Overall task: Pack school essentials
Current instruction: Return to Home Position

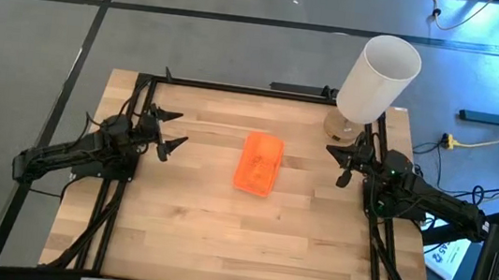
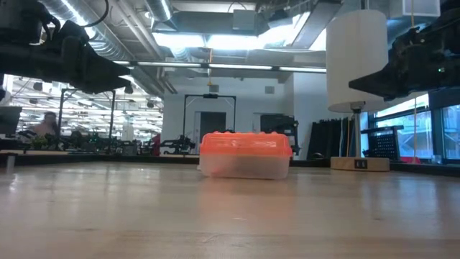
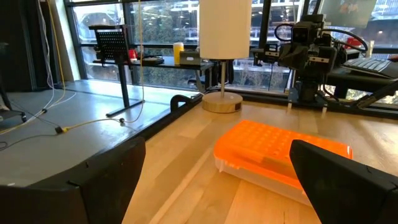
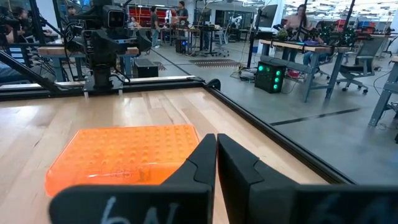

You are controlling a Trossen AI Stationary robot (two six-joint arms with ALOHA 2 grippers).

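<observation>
None of the school essentials show in any view; whether they lie inside the box cannot be told. A clear plastic box with an orange lid (image 1: 258, 163) rests flat on the middle of the table, lid shut (image 2: 244, 144). My left gripper (image 1: 175, 128) hovers open to the left of the box, above the wood, its two fingers spread wide in the left wrist view (image 3: 217, 180). My right gripper (image 1: 334, 156) hovers to the right of the box with its fingers shut together (image 4: 216, 149). Both point at the box (image 3: 280, 158) (image 4: 124, 155).
A tall white cylinder lamp (image 1: 377, 79) stands on a round wooden base at the table's far right corner, just behind my right arm. A black frame (image 1: 237, 88) runs along the table's edges. Bare wood (image 1: 219, 240) lies around the box.
</observation>
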